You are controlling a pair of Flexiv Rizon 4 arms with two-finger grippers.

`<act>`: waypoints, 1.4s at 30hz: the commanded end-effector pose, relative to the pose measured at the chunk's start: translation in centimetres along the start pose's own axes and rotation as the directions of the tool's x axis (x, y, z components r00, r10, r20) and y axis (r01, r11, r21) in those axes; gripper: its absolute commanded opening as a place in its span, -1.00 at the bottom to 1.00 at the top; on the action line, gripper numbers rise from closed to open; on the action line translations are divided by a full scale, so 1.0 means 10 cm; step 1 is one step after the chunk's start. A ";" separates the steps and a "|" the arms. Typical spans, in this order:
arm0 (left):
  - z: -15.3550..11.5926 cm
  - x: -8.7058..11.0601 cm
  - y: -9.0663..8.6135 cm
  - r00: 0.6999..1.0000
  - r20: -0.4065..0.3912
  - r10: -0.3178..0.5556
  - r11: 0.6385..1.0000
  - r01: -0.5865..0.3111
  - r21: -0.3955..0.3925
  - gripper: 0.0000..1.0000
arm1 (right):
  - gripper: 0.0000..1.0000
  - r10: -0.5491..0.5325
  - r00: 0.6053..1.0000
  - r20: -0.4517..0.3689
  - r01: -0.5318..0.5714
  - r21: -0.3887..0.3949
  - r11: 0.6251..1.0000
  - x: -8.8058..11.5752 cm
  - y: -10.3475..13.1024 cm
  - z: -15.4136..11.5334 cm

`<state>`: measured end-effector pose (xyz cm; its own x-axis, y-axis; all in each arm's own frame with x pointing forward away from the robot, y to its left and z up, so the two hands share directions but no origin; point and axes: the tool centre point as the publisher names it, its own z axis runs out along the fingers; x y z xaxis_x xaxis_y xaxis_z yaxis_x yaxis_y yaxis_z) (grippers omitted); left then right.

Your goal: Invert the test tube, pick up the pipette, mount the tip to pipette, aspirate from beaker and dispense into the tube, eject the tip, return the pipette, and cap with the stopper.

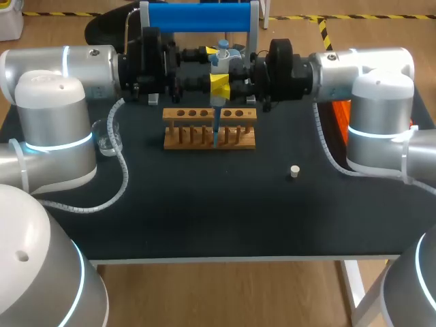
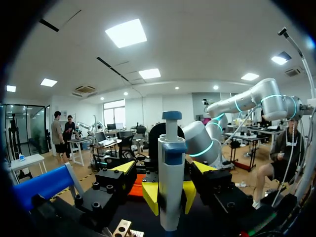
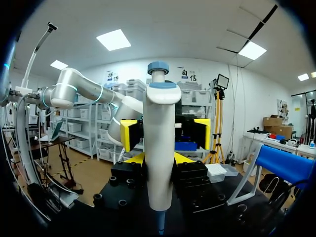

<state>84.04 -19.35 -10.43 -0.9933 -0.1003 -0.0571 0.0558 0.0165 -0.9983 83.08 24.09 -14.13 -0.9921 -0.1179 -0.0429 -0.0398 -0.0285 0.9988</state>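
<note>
Left wrist view: the left gripper point(image 2: 164, 167) has its two black fingers with yellow tips standing wide apart, so it is open. Between them, but apart from both, stands an upright white plastic pipette point(image 2: 172, 187) with a blue plunger button on top. Just behind the pipette, the right gripper point(image 2: 169, 194) faces this camera. Its yellow tips press on the white body from two sides.

Right wrist view: the right gripper is closed on the pipette at the middle of its body, one finger at each side. The pipette is vertical, with the button up and the thin blue lower end pointing down. The yellow tips of the left gripper are on the far side of the pipette, spread wider than its body.

Head view: both arms come in from the two sides and meet at the far middle of the black bench point(image 1: 204, 204), where the pipette is held. Its blue lower end hangs down at the middle of a light brown wooden test tube rack point(image 1: 177, 139). A small white stopper point(image 1: 294, 171) lies alone on the bench, nearer and to the right of the rack. A clear glass beaker point(image 1: 107, 138) stands to the left of the rack, beside the left arm. A stand with a blue bar point(image 1: 197, 17) is at the far edge, behind the two grippers.
</note>
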 end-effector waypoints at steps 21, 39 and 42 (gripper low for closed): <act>0.01 -0.01 0.01 1.000 -0.001 0.001 1.000 -0.001 0.001 1.00 | -1.00 -0.043 0.995 -0.092 0.046 0.024 0.999 -0.03 0.03 -0.86; 0.01 -0.01 0.01 1.000 -0.001 0.001 1.000 -0.001 0.001 1.00 | -1.00 -0.037 0.999 -0.038 0.038 0.005 0.999 -0.13 0.02 -1.20; 0.01 -0.01 0.01 1.000 -0.001 0.001 1.000 -0.001 0.001 1.00 | -1.00 -0.037 0.999 -0.038 0.038 0.005 0.999 -0.13 0.02 -1.20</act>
<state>84.05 -19.36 -10.43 -0.9933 -0.1002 -0.0572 0.0558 0.0163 -0.9983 85.83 12.34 -14.23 -0.9847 -0.1542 -0.0814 -0.0777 -0.0298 0.9965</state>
